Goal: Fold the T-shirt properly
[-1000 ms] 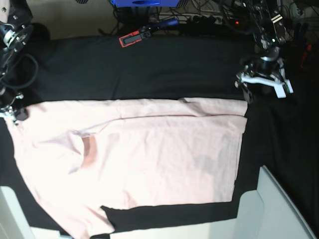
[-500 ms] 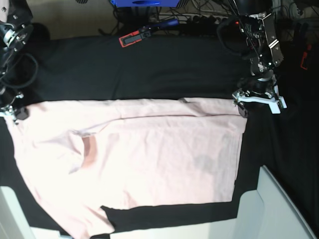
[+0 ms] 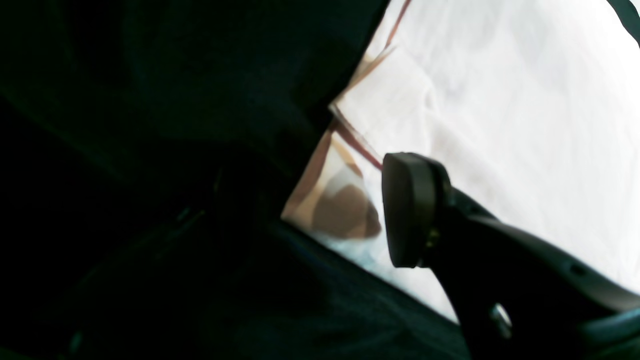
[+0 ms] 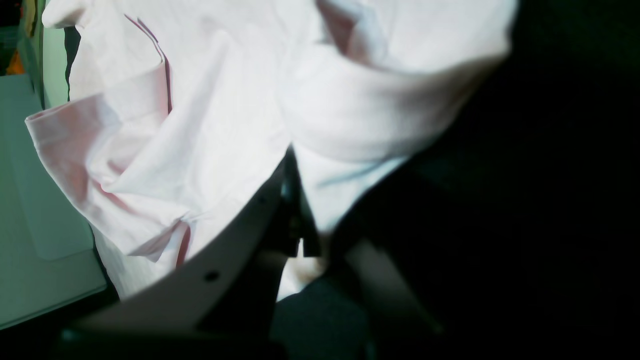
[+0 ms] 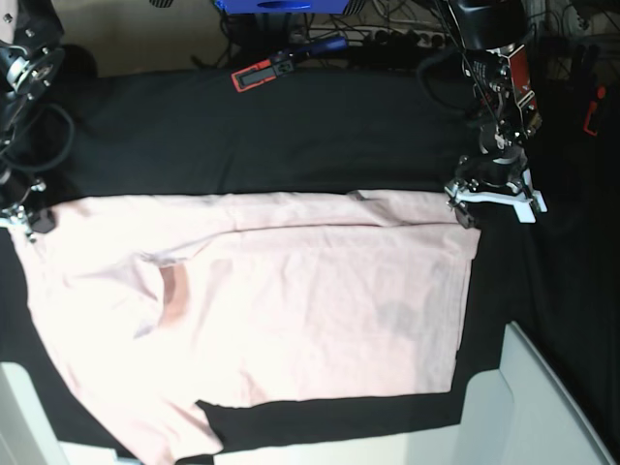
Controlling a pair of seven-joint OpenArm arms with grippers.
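The pale pink T-shirt (image 5: 262,300) lies spread, plain side up, on the black table cloth (image 5: 291,136). My left gripper (image 5: 491,201) is open and low at the shirt's top right corner. In the left wrist view one black finger pad (image 3: 410,210) hangs over the shirt corner (image 3: 345,210); the other finger is lost in the dark. My right gripper (image 5: 24,221) sits at the shirt's top left corner. In the right wrist view its fingers (image 4: 250,220) meet on bunched pink fabric (image 4: 210,130).
A red and black tool (image 5: 257,75) and a blue-handled tool (image 5: 315,46) lie at the cloth's far edge. A pale grey bin (image 5: 528,407) stands at the lower right, and a white object (image 5: 15,417) at the lower left. Cables crowd the back.
My left gripper has moved down and left, from above the black cloth to the shirt's top right corner. The right arm and the shirt have not moved.
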